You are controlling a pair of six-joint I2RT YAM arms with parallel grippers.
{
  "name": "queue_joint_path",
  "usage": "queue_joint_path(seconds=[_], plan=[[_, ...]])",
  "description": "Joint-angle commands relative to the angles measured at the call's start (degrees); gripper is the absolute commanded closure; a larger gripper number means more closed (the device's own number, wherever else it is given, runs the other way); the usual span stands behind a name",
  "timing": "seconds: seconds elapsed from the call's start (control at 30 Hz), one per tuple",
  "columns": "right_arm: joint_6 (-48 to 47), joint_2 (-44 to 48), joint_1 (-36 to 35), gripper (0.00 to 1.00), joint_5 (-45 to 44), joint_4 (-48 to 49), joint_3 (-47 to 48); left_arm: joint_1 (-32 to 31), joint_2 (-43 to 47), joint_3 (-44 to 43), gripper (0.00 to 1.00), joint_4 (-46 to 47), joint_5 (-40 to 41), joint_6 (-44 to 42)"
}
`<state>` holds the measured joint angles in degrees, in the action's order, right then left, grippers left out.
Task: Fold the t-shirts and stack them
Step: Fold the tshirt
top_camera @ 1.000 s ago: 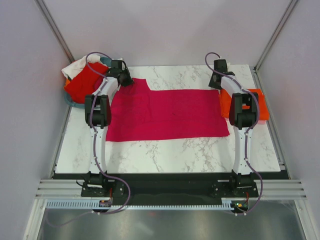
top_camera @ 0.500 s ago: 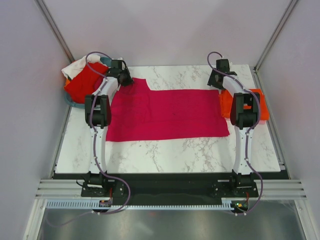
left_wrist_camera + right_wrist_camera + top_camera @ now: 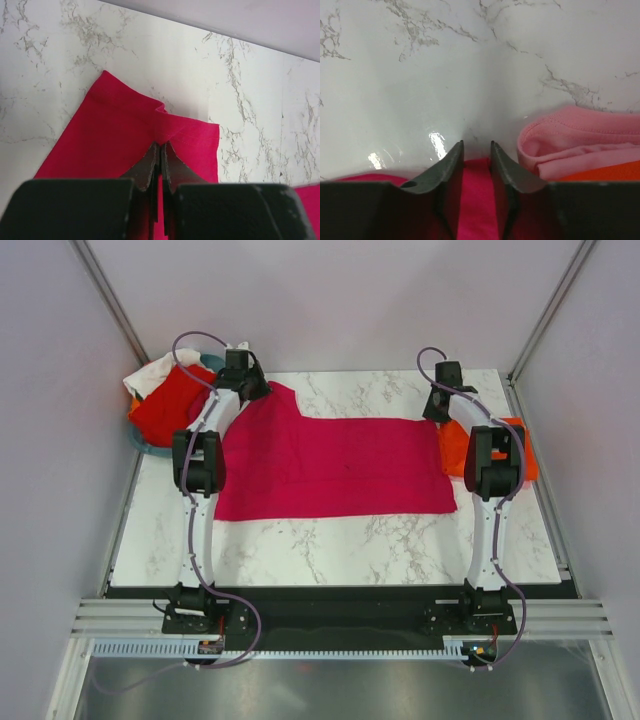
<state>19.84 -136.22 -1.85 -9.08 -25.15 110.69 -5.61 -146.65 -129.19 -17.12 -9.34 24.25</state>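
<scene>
Left gripper (image 3: 160, 150): jaws clenched on the sleeve corner of the magenta-pink cotton t-shirt (image 3: 340, 465).
Right gripper (image 3: 477, 150): jaws slightly parted, magenta cloth between; you cannot tell if they bite.
Shirt: spread across the white marble desk (image 3: 330, 540).
Change: sleeve has been drawn farther back.
Meaning: you are likely still flattening; no fold begun.

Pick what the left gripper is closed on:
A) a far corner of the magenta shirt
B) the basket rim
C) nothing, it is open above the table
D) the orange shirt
A: in the left wrist view, the left gripper has its fingers pressed together on a bunched fold of the magenta shirt.
</scene>
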Motion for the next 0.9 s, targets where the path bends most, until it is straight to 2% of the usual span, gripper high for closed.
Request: queue_joint_path(seconds=[0.0, 0.07, 0.13, 0.17, 0.27, 0.87], plan=[[0.8, 1.5, 0.1, 0.68, 2.0, -2.0, 0.0, 0.0, 0.0, -2.1, 0.98, 2.8, 1.2, 1.0], [0.9, 1.2, 0.1, 0.76, 2.0, -2.1, 1.2, -0.1, 0.3, -2.1, 0.98, 2.8, 1.3, 0.6], [0.6, 1.2, 0.1, 0.8, 1.4, -2.0, 2.1, -0.1, 0.7, -1.9, 0.98, 2.8, 1.5, 0.0], [0.7, 1.2, 0.1, 0.9, 1.2, -2.1, 2.4, -0.1, 0.9, -1.8, 0.98, 2.9, 1.7, -0.3], [0.6, 1.7, 0.2, 1.0, 1.0, -2.1, 3.1, -0.2, 2.2, 0.0, 0.98, 2.8, 2.3, -1.0], [1.8, 11.1, 0.0, 1.0, 4.0, -0.2, -4.2, -4.4, 13.0, 11.5, 0.98, 3.2, 13.1, -9.5]])
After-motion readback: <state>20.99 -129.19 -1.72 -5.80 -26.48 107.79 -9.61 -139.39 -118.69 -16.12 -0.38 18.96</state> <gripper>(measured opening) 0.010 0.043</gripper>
